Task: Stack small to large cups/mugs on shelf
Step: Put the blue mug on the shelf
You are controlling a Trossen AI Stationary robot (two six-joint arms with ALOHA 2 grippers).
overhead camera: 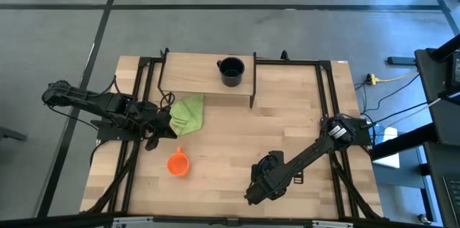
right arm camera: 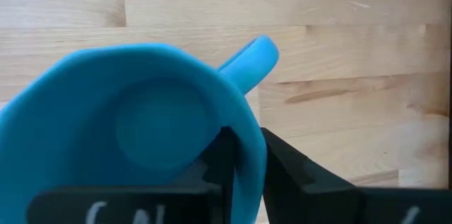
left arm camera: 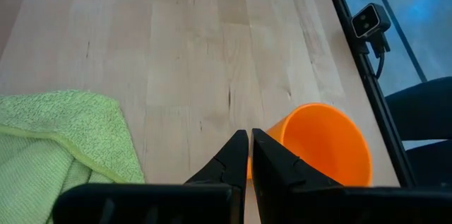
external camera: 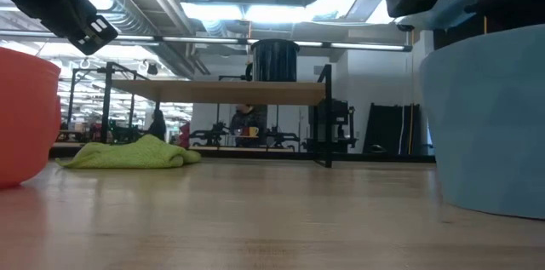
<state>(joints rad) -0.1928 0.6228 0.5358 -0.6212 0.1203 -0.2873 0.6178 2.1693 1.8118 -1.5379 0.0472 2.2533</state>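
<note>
The black mug [overhead camera: 231, 71] stands upright on the shelf [overhead camera: 190, 77]; both also show in the low view, the mug [external camera: 274, 60] on the shelf [external camera: 226, 91]. The orange mug [overhead camera: 178, 164] stands on the tabletop toward the near left. My left gripper [overhead camera: 162, 133] is shut and empty, held above the table between the green cloth [overhead camera: 188, 113] and the orange mug [left arm camera: 321, 143]. My right gripper [overhead camera: 256, 190] is near the table's near edge, part open around the wall of the light blue mug [right arm camera: 141, 132], which the arm hides in the high view. My right gripper's fingers straddle the light blue mug's wall [right arm camera: 248, 155], not yet gripping it, at the rim beside the handle [right arm camera: 248, 65]. One finger is inside the mug and one outside. The fingers come from above. In the low view the mug [external camera: 485, 125] is upright with its base at the tabletop.
The green cloth [external camera: 128, 155] lies crumpled on the table in front of the shelf's left end. Black metal frame bars [overhead camera: 327, 106] run along the table's sides. Bare tabletop lies between the orange mug and my right arm.
</note>
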